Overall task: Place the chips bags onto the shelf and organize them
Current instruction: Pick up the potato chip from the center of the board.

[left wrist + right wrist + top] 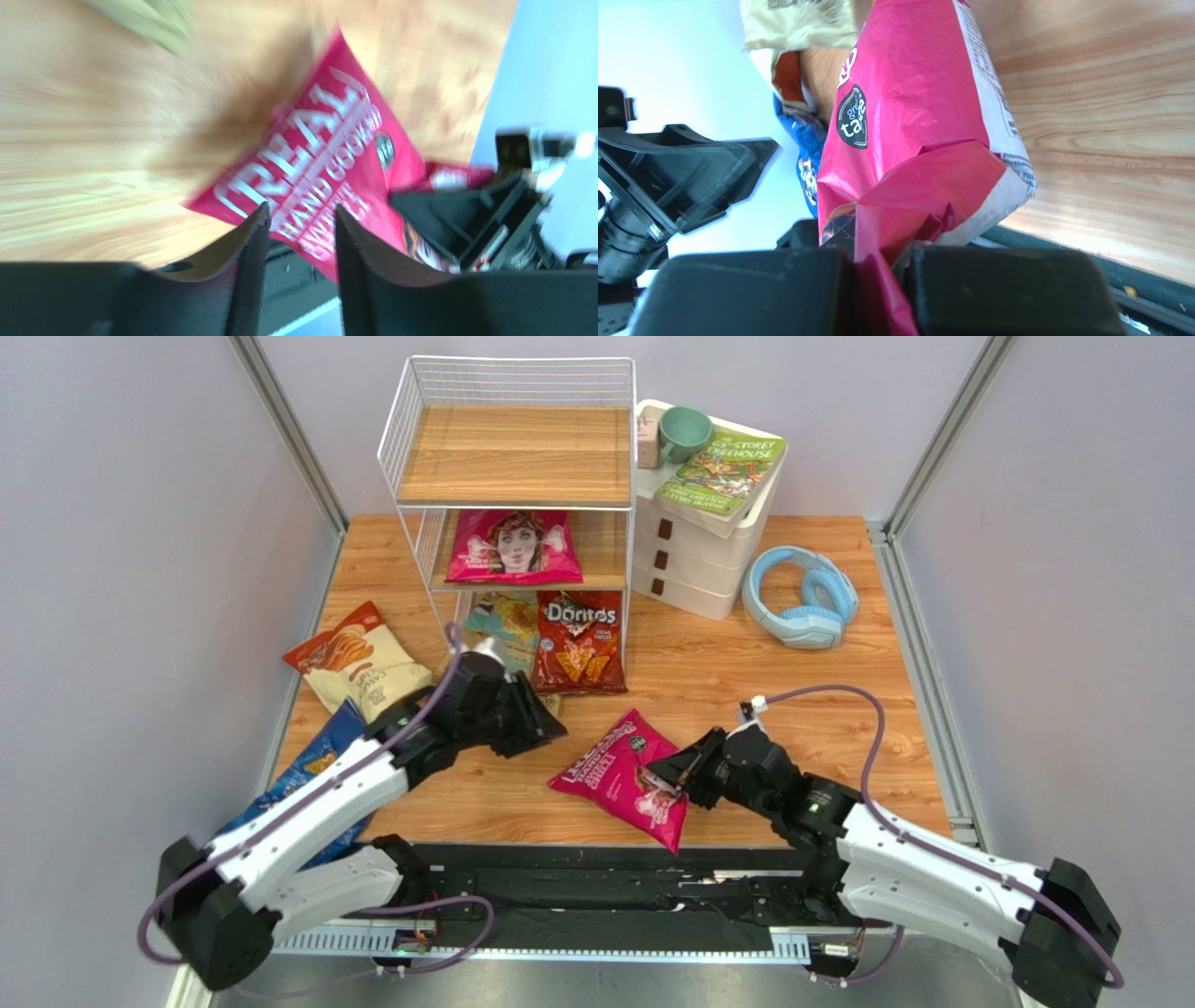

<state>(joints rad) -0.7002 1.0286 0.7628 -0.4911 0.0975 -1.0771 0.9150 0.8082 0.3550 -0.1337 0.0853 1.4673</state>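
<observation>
A magenta chips bag (617, 773) lies on the table near the front. My right gripper (665, 781) is shut on its crumpled right edge (882, 262). My left gripper (544, 728) hovers just left of that bag, open, with nothing between its fingers (256, 231); the bag (330, 140) lies beyond them. The shelf (514, 462) stands at the back. It holds a second magenta bag with a face (514, 546) on the middle tier, and red Doritos (579, 641) and a tan-and-teal bag (502, 620) at the bottom. An orange-and-cream bag (355, 661) and a blue bag (312, 763) lie on the left.
A white drawer unit (701, 546) stands right of the shelf with a green book (723, 469) and a green mug (685, 431) on top. Blue headphones (800, 597) lie beside it. Grey walls close in both sides.
</observation>
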